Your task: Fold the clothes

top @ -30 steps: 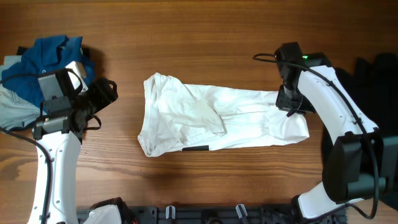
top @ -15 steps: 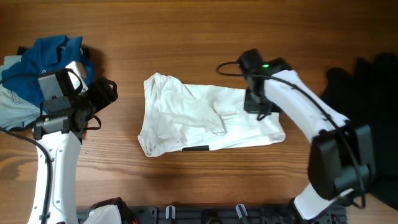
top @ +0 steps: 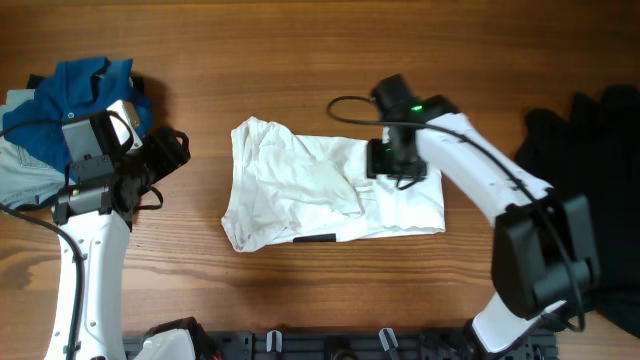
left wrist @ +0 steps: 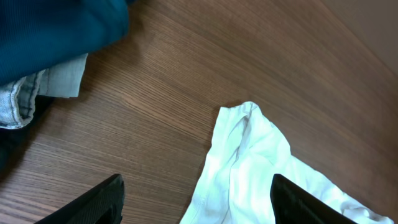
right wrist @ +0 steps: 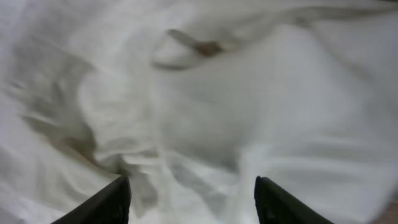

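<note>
The clothes, a white short-sleeved shirt (top: 300, 195), lie crumpled at the table's middle, with the right end doubled back leftward. A small black bar print (top: 315, 238) shows at the front edge. My right gripper (top: 385, 160) hovers low over the shirt's upper right part. In the right wrist view its fingers (right wrist: 106, 202) stand wide apart, and wrinkled white fabric (right wrist: 249, 93) fills the frame with nothing clamped between them (right wrist: 189, 193). My left gripper (top: 170, 150) stays left of the shirt, open (left wrist: 196, 199), with the shirt's collar end (left wrist: 249, 155) ahead of it.
A dark blue polo (top: 90, 85) is heaped at the far left on top of a pale denim garment (top: 20, 170). A black garment heap (top: 590, 130) lies at the right edge. Bare wood (left wrist: 161, 112) separates the left gripper from the white shirt.
My right gripper carried the shirt's right end leftward over the body, shortening the shirt. Its jaws, shut on the fabric earlier, have now opened. The left arm has not moved.
</note>
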Available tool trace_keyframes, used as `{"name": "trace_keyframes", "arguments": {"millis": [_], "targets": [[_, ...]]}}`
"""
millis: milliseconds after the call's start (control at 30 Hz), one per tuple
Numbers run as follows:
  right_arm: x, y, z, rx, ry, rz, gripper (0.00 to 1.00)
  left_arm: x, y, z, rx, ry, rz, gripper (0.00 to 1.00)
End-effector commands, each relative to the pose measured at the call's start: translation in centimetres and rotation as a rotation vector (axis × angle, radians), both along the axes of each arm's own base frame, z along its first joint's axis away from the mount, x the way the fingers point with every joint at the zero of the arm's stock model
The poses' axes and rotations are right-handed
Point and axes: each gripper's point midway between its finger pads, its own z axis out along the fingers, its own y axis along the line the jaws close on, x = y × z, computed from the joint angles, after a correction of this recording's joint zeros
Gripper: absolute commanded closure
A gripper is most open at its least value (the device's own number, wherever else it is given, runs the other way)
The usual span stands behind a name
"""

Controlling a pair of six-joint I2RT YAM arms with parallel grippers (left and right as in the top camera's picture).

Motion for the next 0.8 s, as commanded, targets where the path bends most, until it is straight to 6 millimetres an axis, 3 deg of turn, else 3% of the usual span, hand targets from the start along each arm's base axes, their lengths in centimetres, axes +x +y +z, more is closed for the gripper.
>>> {"name": "trace_keyframes", "arguments": {"millis": [0, 167, 267, 367, 433, 567, 767], "targets": [[-0.7, -0.6, 0.5, -0.025, 0.014, 0.044, 0.38, -0.1, -0.4, 0.3, -0.004, -0.011, -0.020, 0.25], [-3.2, 0.3, -2.1, -0.077, 0.067, 0.097, 0.38, 0.0, -0.4, 0.3, -0.003, -0.015, -0.020, 0.25], [-3.3, 0.1, -2.4, -0.134, 0.052, 0.102, 0.38, 0.0, -0.4, 0.4, -0.003, -0.016, -0.020, 0.25], [-3.1, -0.2, -2.6, -0.166, 0.041, 0.061, 0.53, 0.0, -0.4, 0.4, -0.003, -0.016, -0.020, 0.25], [-3.0, -1.0, -3.0, -0.213, 0.038, 0.062, 0.57, 0.0, -0.4, 0.4, -0.003, -0.016, -0.020, 0.25], [-3.5, -1.3, -4.4, -0.263, 0.072, 0.118, 0.56, 0.0, -0.4, 0.4, -0.003, -0.016, -0.020, 0.25], [-4.8, 0.8, -4.8, -0.233, 0.094, 0.207, 0.40, 0.0, -0.4, 0.3, -0.003, -0.016, -0.020, 0.25]]}}
